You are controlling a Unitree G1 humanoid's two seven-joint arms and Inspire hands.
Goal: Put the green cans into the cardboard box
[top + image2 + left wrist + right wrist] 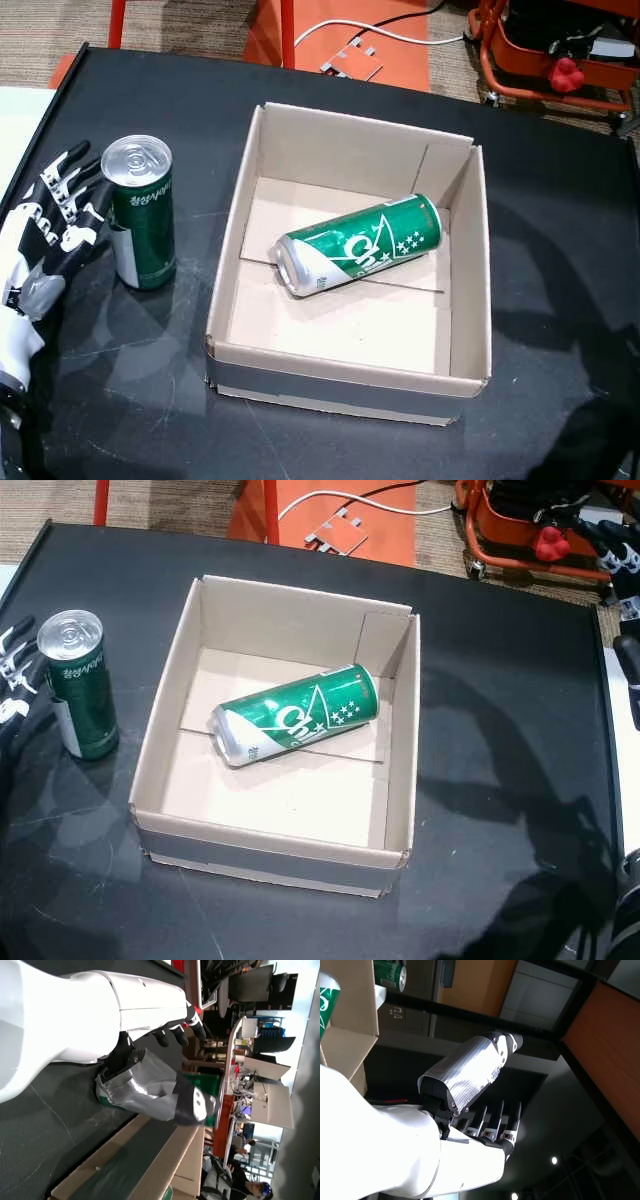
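Left hand (pixel 45 235) sits at the far left, well left of the box (pixel 225 270), fingers spread, holding nothing, just beside the upright can (pixel 142 212); whether the fingertips touch it, hard to say. That can stands on the table (pixel 560 300), just left of the box's left wall. Inside the box, a second can (pixel 357 244) lies on its side, bottom toward that wall.

The risk, to my eye: a loose wrap on the tall, narrow upright can tips it over, or on the lift it clips the left wall and shoves the box.

The right hand (pixel 470 1085) shows in its wrist view, against ceiling, fingers extended, gripping nothing. The left forearm is cut off by the frame.
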